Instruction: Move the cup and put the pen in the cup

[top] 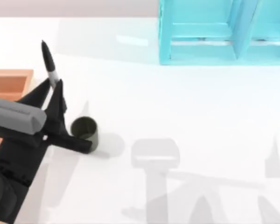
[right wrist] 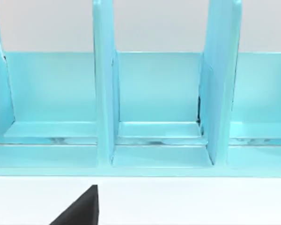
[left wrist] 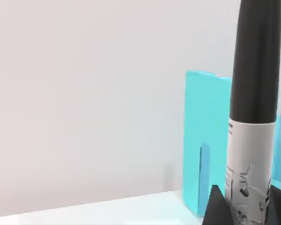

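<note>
One pen (top: pixel 48 63) stood clamped in my left gripper (top: pixel 56 88) at the table's (top: pixel 177 102) left side, black cap up, fingers (left wrist: pixel 214 206) closed on its smooth white-grey barrel. Small dark print ran along that barrel, too blurred for me to read. Just beside the gripper sat the cup (top: pixel 84 130), a plain olive-green cylinder with a dark inside. My right arm faced a glossy turquoise divided rack (right wrist: pixel 154 103); whether its jaws were open I could not tell.

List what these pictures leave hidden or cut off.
- Pen: lower end hidden between the left gripper fingers in the top view; tip cut by the left wrist view's edge.
- Cup: inside too dark to read.
- Right gripper: cut by the frame edge.
</note>
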You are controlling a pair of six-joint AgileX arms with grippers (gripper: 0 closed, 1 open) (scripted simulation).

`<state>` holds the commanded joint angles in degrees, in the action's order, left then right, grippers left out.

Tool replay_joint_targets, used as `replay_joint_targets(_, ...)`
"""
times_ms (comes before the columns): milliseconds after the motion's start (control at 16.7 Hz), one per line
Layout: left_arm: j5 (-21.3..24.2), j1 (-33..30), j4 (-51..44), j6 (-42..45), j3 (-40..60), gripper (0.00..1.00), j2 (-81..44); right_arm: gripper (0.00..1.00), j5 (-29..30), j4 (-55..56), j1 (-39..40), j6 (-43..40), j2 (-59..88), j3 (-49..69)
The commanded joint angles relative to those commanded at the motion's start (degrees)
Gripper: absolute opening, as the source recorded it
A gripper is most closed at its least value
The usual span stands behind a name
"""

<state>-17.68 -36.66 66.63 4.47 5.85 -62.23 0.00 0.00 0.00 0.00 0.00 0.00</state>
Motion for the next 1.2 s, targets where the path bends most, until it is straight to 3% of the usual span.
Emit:
replay_joint_targets(660,4.0,3.9,14.0,-0.7,5.6,0.0,-19.7,1.0,0.0,0.0,0.0,0.0,0.0,0.0)
replay_joint_targets(960,4.2,4.1,14.7,-0.7,5.9,0.0,-20.6,1.0,0.0,0.0,0.0,0.0,0.0,0.0)
replay_joint_targets(1200,4.2,4.1,14.7,-0.7,5.9,0.3,-20.6,1.0,0.0,0.0,0.0,0.0,0.0,0.0)
